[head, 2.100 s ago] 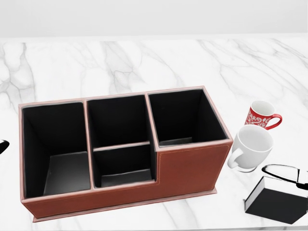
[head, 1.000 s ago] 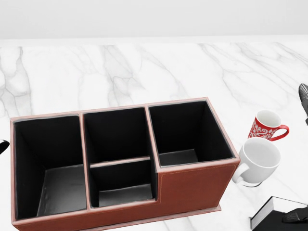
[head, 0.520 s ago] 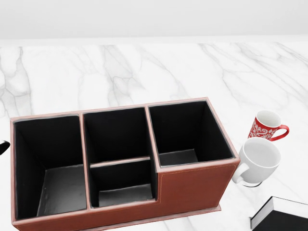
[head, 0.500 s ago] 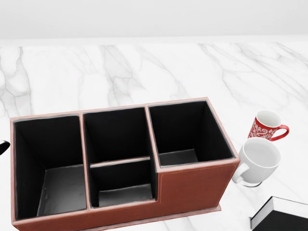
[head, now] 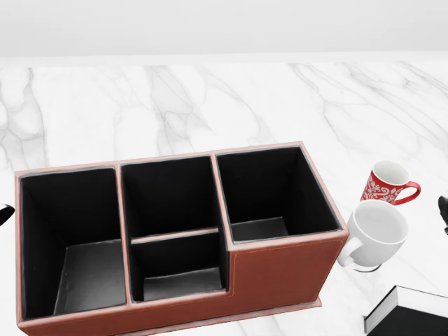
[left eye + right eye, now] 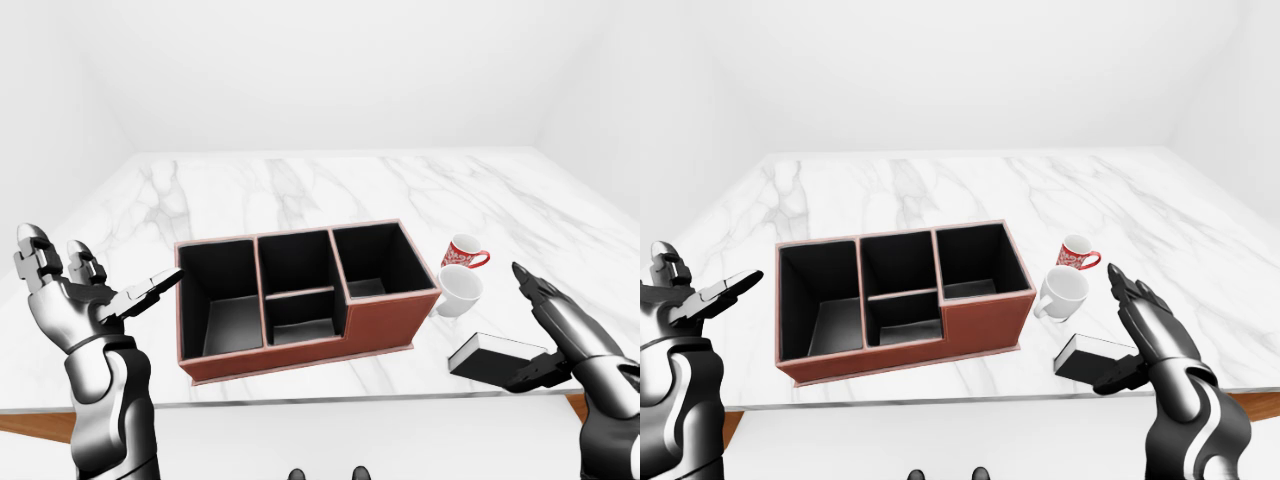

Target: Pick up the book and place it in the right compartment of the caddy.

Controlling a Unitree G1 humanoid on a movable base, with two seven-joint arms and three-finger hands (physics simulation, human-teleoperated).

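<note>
Book (image 6: 1095,358) lies flat just left of the right hand (image 6: 1143,335), long axis seemingly running toward it; fingers spread, thumb perhaps touching its cover. Caddy (image 6: 980,318) sits farther left; left hand (image 6: 75,298), splayed, is well apart.

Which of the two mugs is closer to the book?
The plain white ceramic mug, tilted beside the caddy's right end; the red patterned mug sits beyond it, farther from the black book.

We see the caddy (image 5: 280,269) on the table (image 5: 210,105), with two mugs (image 5: 376,234) just right of it (one above the other in the head view). The book (image 5: 409,316) lies below them, at that view's bottom right corner.
</note>
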